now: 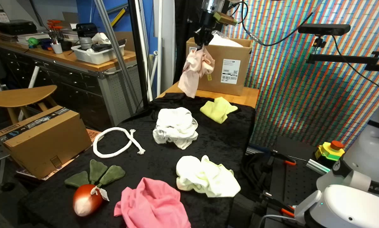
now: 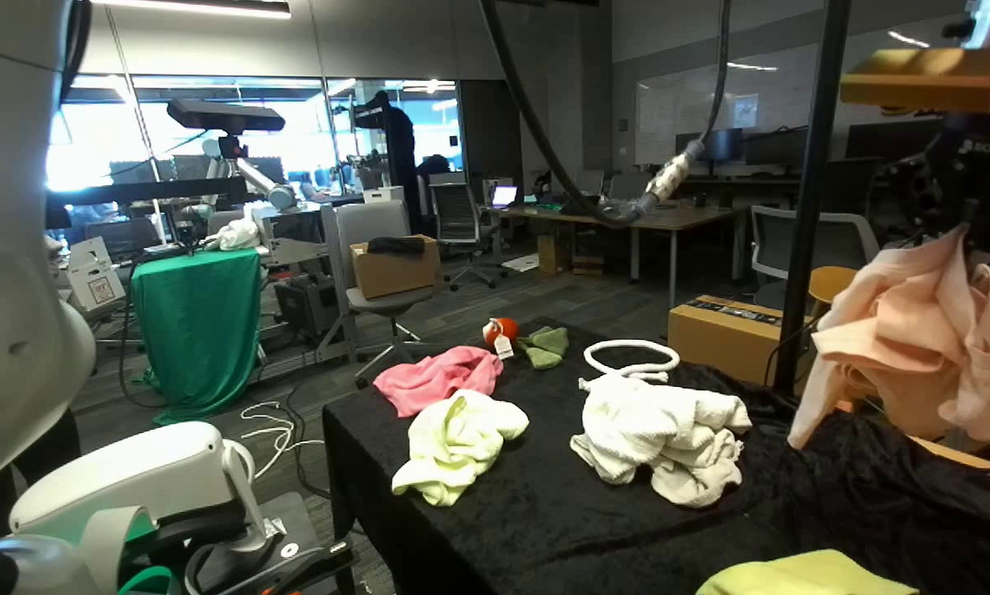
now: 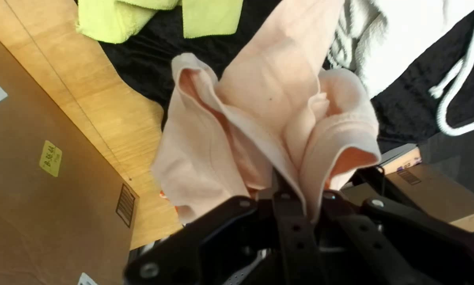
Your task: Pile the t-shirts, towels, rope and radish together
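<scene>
My gripper [image 1: 202,46] is shut on a pale pink cloth [image 1: 194,71], which hangs above the table's far end; the wrist view shows the jaws [image 3: 296,194] on the cloth [image 3: 276,87]. A yellow cloth [image 1: 218,109] and a crumpled white cloth [image 1: 176,126] lie below and apart from it. A pale yellow-green cloth [image 1: 208,179] and a bright pink cloth [image 1: 154,202] lie nearer the camera in that exterior view. The white rope [image 1: 107,155] lies in a loop. The plush red radish [image 1: 87,199] with green leaves lies beside the bright pink cloth. The fingertips are hidden by cloth.
A black cloth [image 1: 221,142] covers the table. A cardboard box [image 1: 216,74] stands on the wooden end, close behind the hanging cloth. A dark upright pole [image 2: 809,198] stands at the table's side. Another cardboard box [image 1: 47,142] sits beside the table. A hose [image 2: 544,140] hangs overhead.
</scene>
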Motion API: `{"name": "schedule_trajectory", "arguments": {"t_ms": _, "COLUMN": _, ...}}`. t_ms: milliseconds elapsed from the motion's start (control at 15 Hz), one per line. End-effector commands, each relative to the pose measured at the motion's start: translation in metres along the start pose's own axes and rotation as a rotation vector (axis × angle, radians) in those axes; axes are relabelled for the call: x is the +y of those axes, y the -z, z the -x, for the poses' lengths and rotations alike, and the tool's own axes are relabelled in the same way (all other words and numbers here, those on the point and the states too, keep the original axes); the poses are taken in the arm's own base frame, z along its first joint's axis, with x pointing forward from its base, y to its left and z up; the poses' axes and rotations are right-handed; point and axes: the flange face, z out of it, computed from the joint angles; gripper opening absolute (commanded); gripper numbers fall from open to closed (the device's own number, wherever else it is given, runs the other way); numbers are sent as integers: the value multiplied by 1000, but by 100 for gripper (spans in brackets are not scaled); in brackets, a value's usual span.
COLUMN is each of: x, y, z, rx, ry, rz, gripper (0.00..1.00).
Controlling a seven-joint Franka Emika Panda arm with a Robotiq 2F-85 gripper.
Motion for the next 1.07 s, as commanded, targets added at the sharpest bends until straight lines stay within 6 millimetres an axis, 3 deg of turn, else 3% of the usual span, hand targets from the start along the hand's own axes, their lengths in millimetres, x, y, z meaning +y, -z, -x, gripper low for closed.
{"name": "schedule_trajectory", "arguments": {"t_ms": 0, "x": -32, "y": 30, "z": 29, "rx": -50, "ry": 157, "rz": -26, "gripper": 6}}
{"name": "schedule_trajectory", "arguments": {"t_ms": 333, "x": -76, "y": 36, "z": 52, "rx": -121, "ry": 342, "rz": -60, "gripper": 6}}
{"name": "schedule_trajectory", "arguments": {"t_ms": 533, "x": -105, "y": 29, "z": 56, "rx": -123, "ry": 404, "rz": -86, "gripper": 6}}
{"name": "schedule_trajectory", "arguments": {"t_ms": 1000, "x": -170, "y": -2, "z": 49, "rx": -28, "ry": 337, "rz": -149, "gripper": 6}}
